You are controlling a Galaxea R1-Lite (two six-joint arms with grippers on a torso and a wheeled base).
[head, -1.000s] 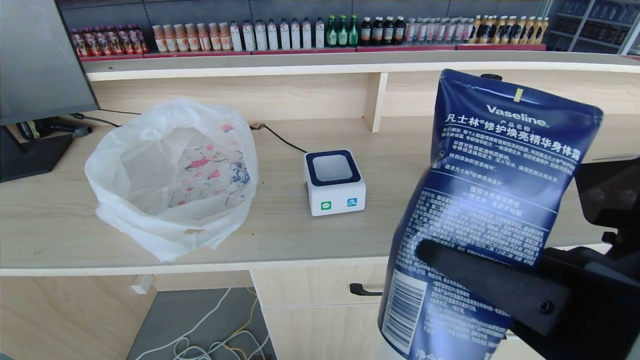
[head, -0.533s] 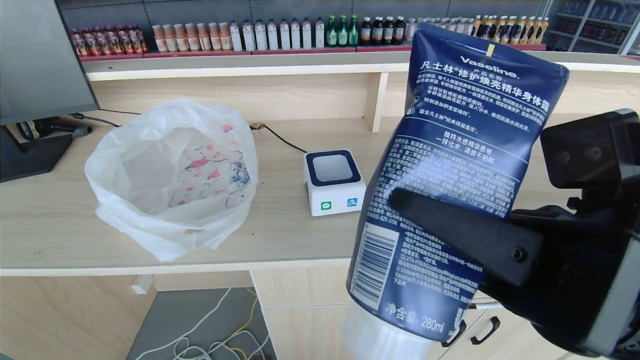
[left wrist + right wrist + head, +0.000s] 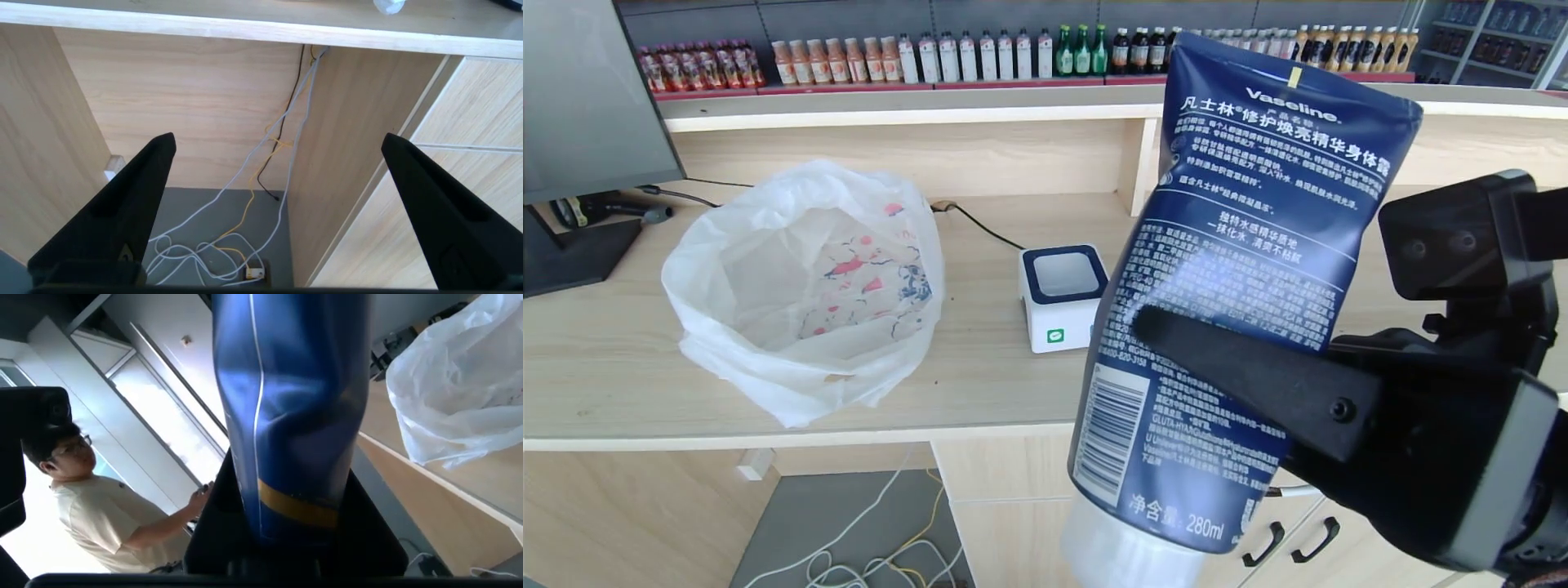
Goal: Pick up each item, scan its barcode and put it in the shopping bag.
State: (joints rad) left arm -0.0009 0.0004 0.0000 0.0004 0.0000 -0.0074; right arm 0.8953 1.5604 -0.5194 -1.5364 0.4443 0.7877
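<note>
Holding the blue tube (image 3: 1258,245) up above the bench (image 3: 605,367), the right gripper (image 3: 1168,335) squeezes tight on its middle. I think scanning is the step now. The barcode (image 3: 1107,433) faces me, so it must turn toward the scanner (image 3: 1058,302). The left gripper (image 3: 276,139) hangs wide open, holding nothing. The tube hides part of the scanner, and its cap end is cut off.

Head view: lotion tube (image 3: 1258,245) covers the scanner (image 3: 1058,282) on its right side; tube's clear cap end runs off the lower edge. Monitor (image 3: 588,90) cut off at left and top edges.
</note>
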